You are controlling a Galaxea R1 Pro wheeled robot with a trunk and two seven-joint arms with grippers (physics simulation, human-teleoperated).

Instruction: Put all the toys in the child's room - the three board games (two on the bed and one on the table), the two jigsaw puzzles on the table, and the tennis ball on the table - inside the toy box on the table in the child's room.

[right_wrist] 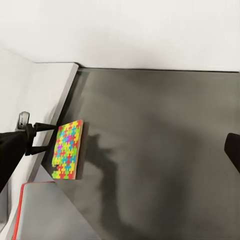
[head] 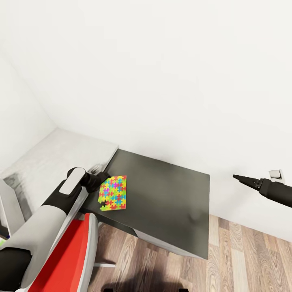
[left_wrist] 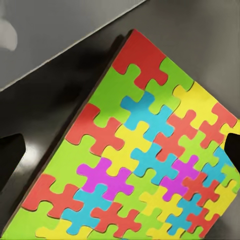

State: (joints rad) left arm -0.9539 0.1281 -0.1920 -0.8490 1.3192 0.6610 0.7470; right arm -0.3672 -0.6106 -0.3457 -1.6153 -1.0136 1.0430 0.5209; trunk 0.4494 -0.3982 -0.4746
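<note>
One jigsaw puzzle (head: 114, 192), a thin square of red, yellow, green, blue and purple pieces, lies flat on the table's lower dark grey section (head: 170, 202), near its left edge. My left gripper (head: 101, 189) is open at the puzzle's left edge. In the left wrist view its dark fingertips (left_wrist: 10, 155) stand wide apart with the puzzle (left_wrist: 145, 155) between them. My right gripper (head: 237, 177) hangs open in the air past the table's right edge, far from the puzzle (right_wrist: 67, 150). The toy box is partly in view at the left edge; the tennis ball and bed are out of view.
The pale grey desk top (head: 48, 158) adjoins the dark section on the left. White walls close the corner behind. A red and grey chair (head: 77, 251) stands under my left arm. Wood floor (head: 243, 255) lies right of the table.
</note>
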